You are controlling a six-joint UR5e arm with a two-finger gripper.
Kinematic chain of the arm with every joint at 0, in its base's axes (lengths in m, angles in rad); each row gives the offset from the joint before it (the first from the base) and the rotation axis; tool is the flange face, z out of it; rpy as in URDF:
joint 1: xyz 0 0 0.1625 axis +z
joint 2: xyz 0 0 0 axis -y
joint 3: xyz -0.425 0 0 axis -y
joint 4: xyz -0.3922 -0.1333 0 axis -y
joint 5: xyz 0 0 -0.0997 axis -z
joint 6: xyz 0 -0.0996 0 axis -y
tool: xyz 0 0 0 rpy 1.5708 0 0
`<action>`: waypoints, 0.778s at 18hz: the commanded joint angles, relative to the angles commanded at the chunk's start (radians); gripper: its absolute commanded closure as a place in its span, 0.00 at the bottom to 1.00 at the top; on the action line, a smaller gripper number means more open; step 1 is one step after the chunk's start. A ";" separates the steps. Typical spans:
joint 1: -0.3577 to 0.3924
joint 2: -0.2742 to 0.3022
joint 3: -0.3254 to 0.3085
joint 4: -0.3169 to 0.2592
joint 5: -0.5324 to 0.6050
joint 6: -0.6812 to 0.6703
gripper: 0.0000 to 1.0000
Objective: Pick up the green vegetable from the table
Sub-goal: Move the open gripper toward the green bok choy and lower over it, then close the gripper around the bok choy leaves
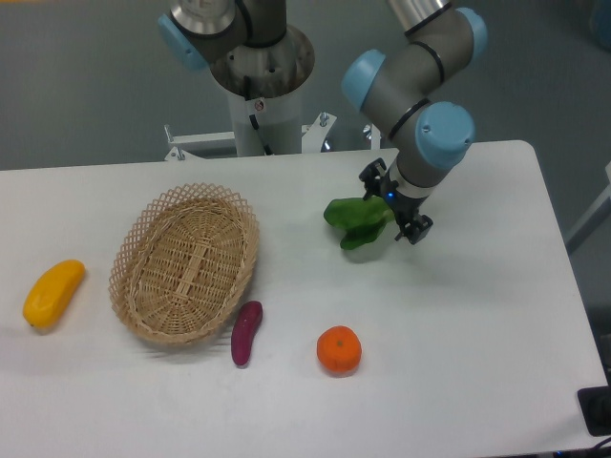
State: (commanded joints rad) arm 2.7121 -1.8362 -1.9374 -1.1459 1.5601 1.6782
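The bok choy (355,220) lies on the table (477,315), right of the basket (186,262) and beyond the orange (339,349). The gripper (393,205) sits over its right, stalk end, fingers spread apart either side; contact cannot be confirmed.

The arm (410,72) is built of grey cylindrical links joined by rounded joints fitted with light-blue end caps. A silver-grey base column (260,67) is mounted on a white pedestal, where a black cable and a small red mark are seen. The gripper (393,203) is black, with a small blue light.
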 joint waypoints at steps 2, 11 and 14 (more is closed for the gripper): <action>-0.012 -0.002 -0.008 0.003 -0.002 -0.012 0.00; -0.021 0.002 -0.106 0.170 0.026 -0.005 0.00; -0.029 -0.002 -0.104 0.175 0.043 -0.012 0.00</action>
State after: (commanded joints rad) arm 2.6830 -1.8377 -2.0417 -0.9711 1.6030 1.6659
